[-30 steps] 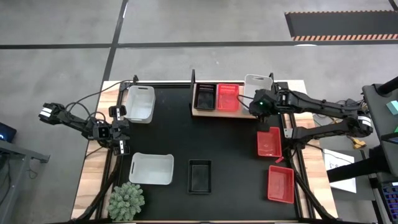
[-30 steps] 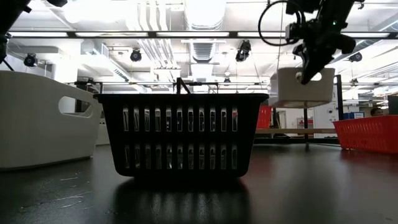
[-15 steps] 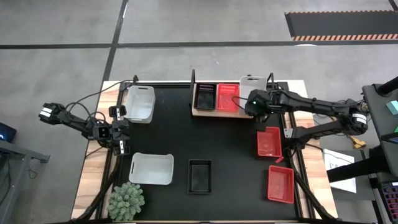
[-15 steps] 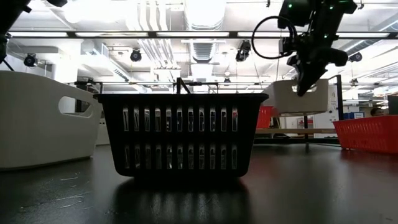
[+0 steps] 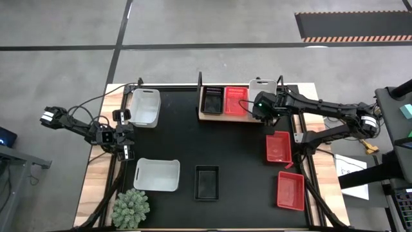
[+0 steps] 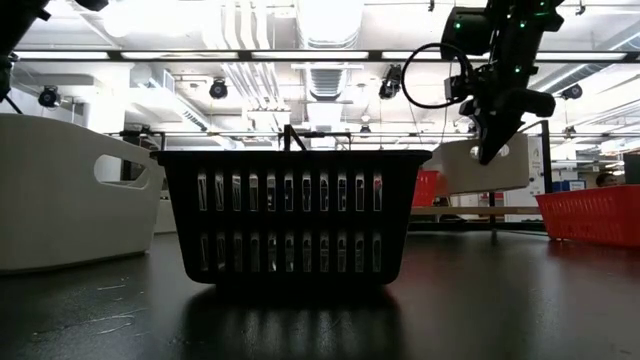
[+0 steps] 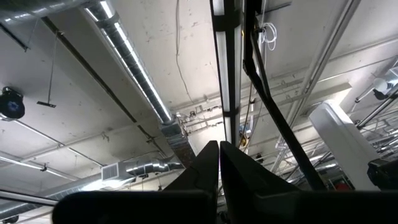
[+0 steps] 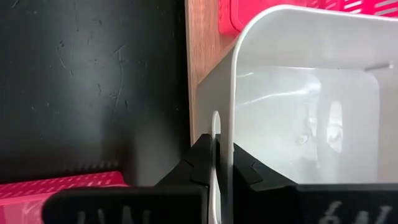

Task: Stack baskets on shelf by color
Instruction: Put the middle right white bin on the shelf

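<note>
My right gripper [image 5: 262, 107] is shut on a translucent white basket [image 5: 261, 87] over the right end of the light-brown shelf [image 5: 205, 116]. A black basket [image 5: 212, 100] and a red basket [image 5: 235, 100] stand side by side on the shelf board. In the low view the white basket [image 6: 485, 168] hangs under the gripper [image 6: 490, 140], just above the board [image 6: 455, 210]. My left gripper [image 5: 124, 149] waits shut at the table's left edge, its fingers [image 7: 219, 152] pointing at the ceiling. My right gripper pinches the white basket's near end wall [image 8: 229, 127] beside its handle slot [image 8: 215, 130], one finger [image 8: 202, 160] outside and one [image 8: 244, 167] inside. It comes from above, pointing down. The basket hangs slightly tilted over the shelf board [image 8: 204, 56]; I cannot tell whether it touches.
On the black mat lie two white baskets [image 5: 145, 106] [image 5: 156, 174], a black basket [image 5: 207, 182] and two red baskets [image 5: 278, 147] [image 5: 290, 191]. A spiky green plant [image 5: 131, 206] stands at the near left corner. Thin black rods [image 5: 200, 84] frame the shelf.
My right gripper has carried the white basket toward the table's left, over the shelf's right end, and lowered it until it hangs just above the board beside the red basket. It has stayed shut on the basket.
</note>
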`<action>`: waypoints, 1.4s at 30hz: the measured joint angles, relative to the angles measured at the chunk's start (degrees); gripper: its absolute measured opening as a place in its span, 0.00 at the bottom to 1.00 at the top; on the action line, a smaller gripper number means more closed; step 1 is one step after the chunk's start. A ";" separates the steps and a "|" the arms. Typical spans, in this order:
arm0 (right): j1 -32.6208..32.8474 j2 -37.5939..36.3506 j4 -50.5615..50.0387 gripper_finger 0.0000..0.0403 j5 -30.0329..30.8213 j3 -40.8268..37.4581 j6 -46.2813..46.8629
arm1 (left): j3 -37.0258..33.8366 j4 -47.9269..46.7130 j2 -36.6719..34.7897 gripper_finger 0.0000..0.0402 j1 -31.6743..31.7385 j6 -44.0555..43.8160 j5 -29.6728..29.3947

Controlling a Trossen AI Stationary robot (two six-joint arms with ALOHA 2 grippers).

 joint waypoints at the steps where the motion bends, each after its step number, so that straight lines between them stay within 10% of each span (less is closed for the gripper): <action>1: 0.00 0.00 0.00 0.02 -0.02 0.00 -0.02 | 0.00 0.00 0.02 0.00 0.02 0.00 0.00; 20: -0.63 -0.04 0.07 0.24 1.18 0.00 2.08 | 0.00 0.00 0.00 0.00 0.00 -0.02 0.00; 42: 0.38 -0.22 -3.70 0.24 0.84 6.64 10.33 | 0.00 0.00 0.02 0.00 0.00 -0.02 0.00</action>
